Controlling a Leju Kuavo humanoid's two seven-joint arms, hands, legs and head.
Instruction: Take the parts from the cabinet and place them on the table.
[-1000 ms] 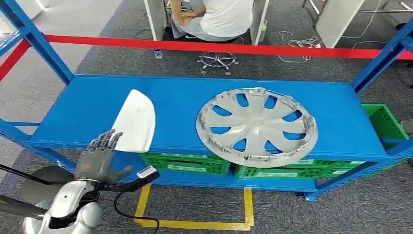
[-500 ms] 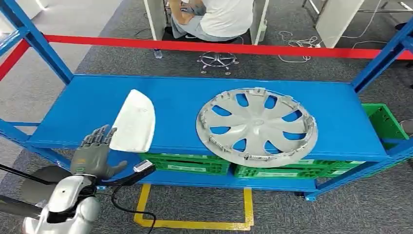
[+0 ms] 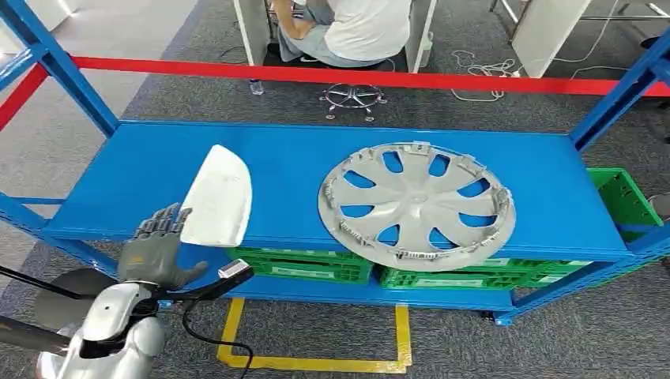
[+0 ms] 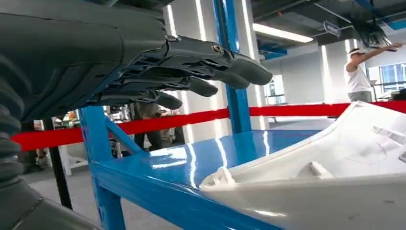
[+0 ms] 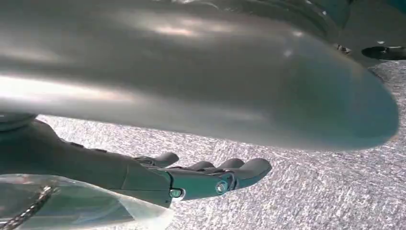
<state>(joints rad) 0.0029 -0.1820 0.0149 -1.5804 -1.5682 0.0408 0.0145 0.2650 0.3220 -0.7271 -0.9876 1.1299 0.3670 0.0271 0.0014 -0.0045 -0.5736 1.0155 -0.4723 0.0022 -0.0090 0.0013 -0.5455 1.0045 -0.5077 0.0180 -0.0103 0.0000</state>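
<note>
Head view: left hand (image 3: 156, 251) at lower left, grey fingers spread wide, empty, just beside the smooth white curved plastic part (image 3: 219, 197) on the glossy blue shelf (image 3: 292, 170). Grey spoked hubcap (image 3: 416, 204) sits centre-right. Right hand (image 5: 191, 179) hangs over speckled carpet (image 5: 311, 191), fingers loosely extended, empty.

left arm (image 3: 111, 328) — showing a glossy silver shell, black cable looping beside it | left hand (image 3: 154, 251) — showing dark grey segmented fingers, thick thumb, ribbed grey wrist cover | right hand (image 5: 191, 177) — showing dark grey fingers with small screws
</note>
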